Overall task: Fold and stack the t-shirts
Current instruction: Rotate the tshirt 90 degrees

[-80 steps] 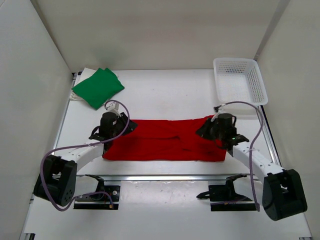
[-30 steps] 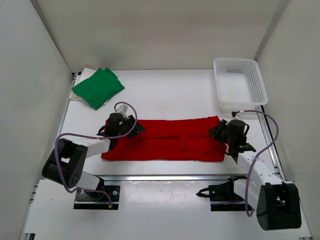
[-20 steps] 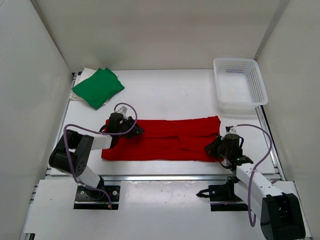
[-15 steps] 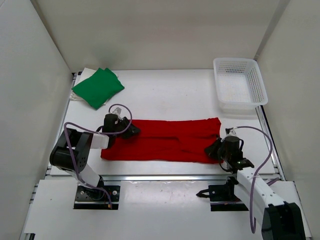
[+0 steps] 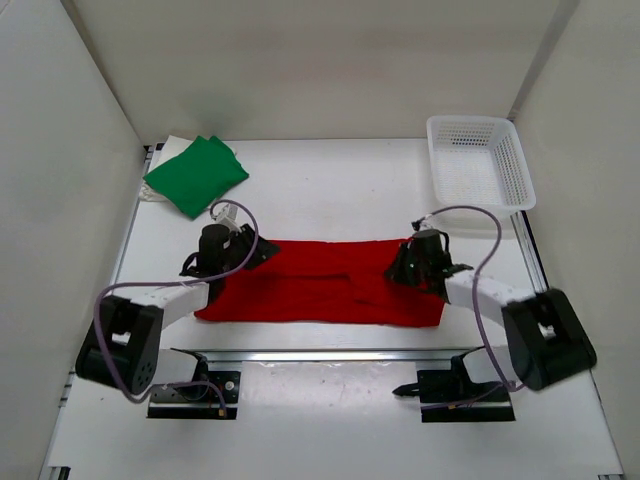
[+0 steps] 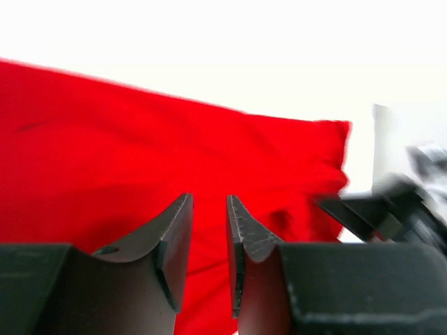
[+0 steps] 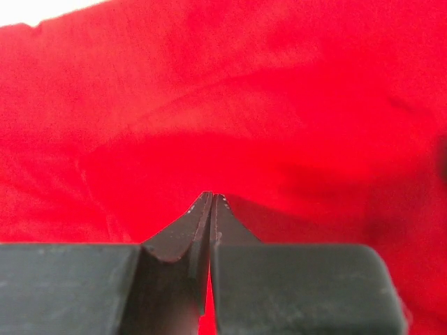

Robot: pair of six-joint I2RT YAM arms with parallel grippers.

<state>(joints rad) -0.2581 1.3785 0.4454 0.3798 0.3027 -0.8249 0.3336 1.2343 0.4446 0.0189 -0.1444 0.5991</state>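
The red t-shirt (image 5: 320, 285) lies flat as a long band across the table's front middle. My left gripper (image 5: 255, 255) is over its back left corner. Its jaws stand a narrow gap apart (image 6: 208, 199), with red cloth (image 6: 140, 139) showing beyond and nothing between them. My right gripper (image 5: 398, 270) is over the shirt's right end, shut (image 7: 211, 195). Its tips are just above the red cloth (image 7: 209, 84), and a little cloth shows between them. The green t-shirt (image 5: 196, 175) lies folded at the back left. A strip of white cloth (image 5: 148, 194) peeks out from under it.
A white mesh basket (image 5: 478, 125) stands at the back right corner of the table. White walls close in the left, right and back sides. A metal rail (image 5: 320, 355) runs along the near edge of the table, in front of the red shirt.
My right gripper shut near the shirt's front right corner, then swung back and left onto the shirt's right end. The left gripper shifted slightly left.
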